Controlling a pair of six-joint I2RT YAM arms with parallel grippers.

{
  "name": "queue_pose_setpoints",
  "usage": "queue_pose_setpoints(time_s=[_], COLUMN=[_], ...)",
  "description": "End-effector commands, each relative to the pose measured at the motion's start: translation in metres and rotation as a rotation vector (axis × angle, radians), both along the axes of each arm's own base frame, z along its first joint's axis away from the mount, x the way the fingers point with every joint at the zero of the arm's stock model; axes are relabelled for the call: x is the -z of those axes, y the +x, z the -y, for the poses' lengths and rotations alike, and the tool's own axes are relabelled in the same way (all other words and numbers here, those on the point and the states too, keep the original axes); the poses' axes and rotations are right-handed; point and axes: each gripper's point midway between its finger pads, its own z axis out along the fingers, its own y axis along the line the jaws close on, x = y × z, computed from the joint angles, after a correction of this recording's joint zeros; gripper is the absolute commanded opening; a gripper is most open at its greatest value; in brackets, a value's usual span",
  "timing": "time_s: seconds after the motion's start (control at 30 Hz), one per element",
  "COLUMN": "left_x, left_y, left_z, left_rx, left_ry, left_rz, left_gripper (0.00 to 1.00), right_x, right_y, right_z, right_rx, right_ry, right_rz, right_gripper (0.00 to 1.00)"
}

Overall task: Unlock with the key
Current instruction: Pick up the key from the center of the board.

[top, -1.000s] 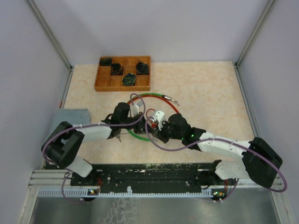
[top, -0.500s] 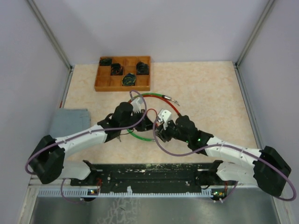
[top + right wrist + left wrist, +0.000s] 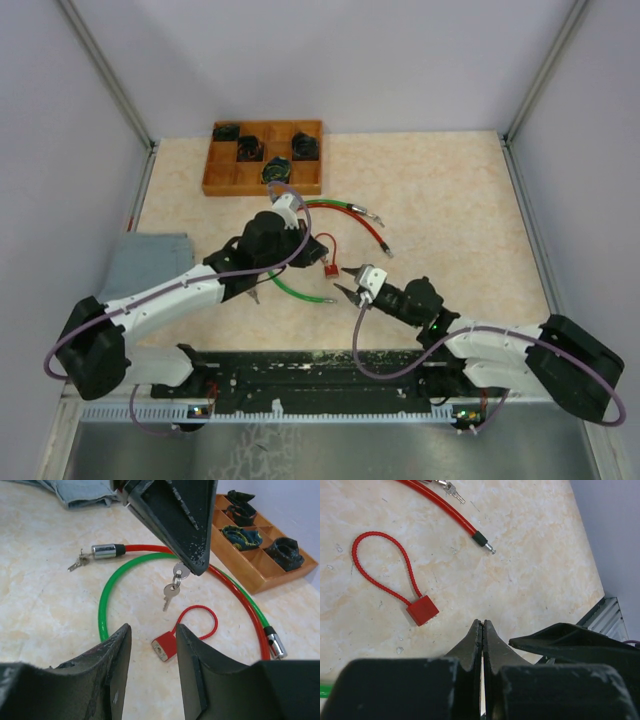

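White arm links (image 3: 175, 293), black joints (image 3: 265, 240), looping purple cables (image 3: 353, 340), black tapered end effector fingers (image 3: 470, 647)

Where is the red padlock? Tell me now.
In the top view, the red padlock lies near the centre, just off the tips of the right gripper, beside the green cable.

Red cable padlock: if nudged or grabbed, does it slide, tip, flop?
The red padlock body is small and lies flat on the smooth tabletop, so a nudge probably slides or spins it rather than tipping. Its thin cable loop curves loosely, so it likely flexes and trails when lifted.
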Motion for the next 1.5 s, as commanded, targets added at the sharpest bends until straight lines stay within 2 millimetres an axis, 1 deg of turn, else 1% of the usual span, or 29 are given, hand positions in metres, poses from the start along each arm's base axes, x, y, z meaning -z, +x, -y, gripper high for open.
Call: queue_pose_setpoints(time_s=[0.0,0.07,0.17,0.37,0.47,0.5,0.67,0.93,1.2,1.33,1.47], left_x=[-0.007,-0.008,-0.008,0.002,0.006,0.006,0.004,0.006,0.006,0.006,0.005], left_y=[0.007,0.006,0.008,0.011,0.011,0.012,0.013,0.013,0.011,0.01,0.01], left_z=[0.002,0.003,-0.002,-0.01,-0.012,-0.014,-0.018,-0.02,-0.022,-0.022,-0.021], left_rx=[-0.028,-0.023,-0.073,-0.199,-0.243,-0.258,-0.303,-0.333,-0.354,-0.358,-0.358], left_ry=[-0.011,-0.026,-0.031,-0.061,-0.075,-0.078,-0.096,-0.107,-0.135,-0.152,-0.162], left_rz=[0.007,0.011,-0.012,-0.126,-0.169,-0.177,-0.193,-0.214,-0.23,-0.236,-0.239], left_gripper=[0.0,0.0,0.0,0.0,0.0,0.0,0.0,0.0,0.0,0.0,0.0], right_x=[-0.062,-0.064,-0.071,-0.069,-0.066,-0.063,-0.055,-0.042,-0.027,-0.025,-0.026], right_y=[-0.003,0.0,0.003,0.013,0.019,0.021,0.031,0.033,0.042,0.045,0.044], right_z=[-0.012,-0.016,-0.017,-0.027,-0.032,-0.034,-0.043,-0.061,-0.059,-0.054,-0.055], right_rx=[-0.058,-0.06,-0.047,-0.008,0.019,0.02,0.054,0.039,0.097,0.126,0.125], right_ry=[0.148,0.144,0.165,0.131,0.112,0.098,0.06,0.006,-0.052,-0.048,-0.038], right_rz=[0.274,0.272,0.297,0.327,0.335,0.331,0.329,0.322,0.311,0.311,0.311], right_gripper=[0.41,0.41,0.4,0.38,0.39,0.38,0.36,0.31,0.26,0.26,0.23])
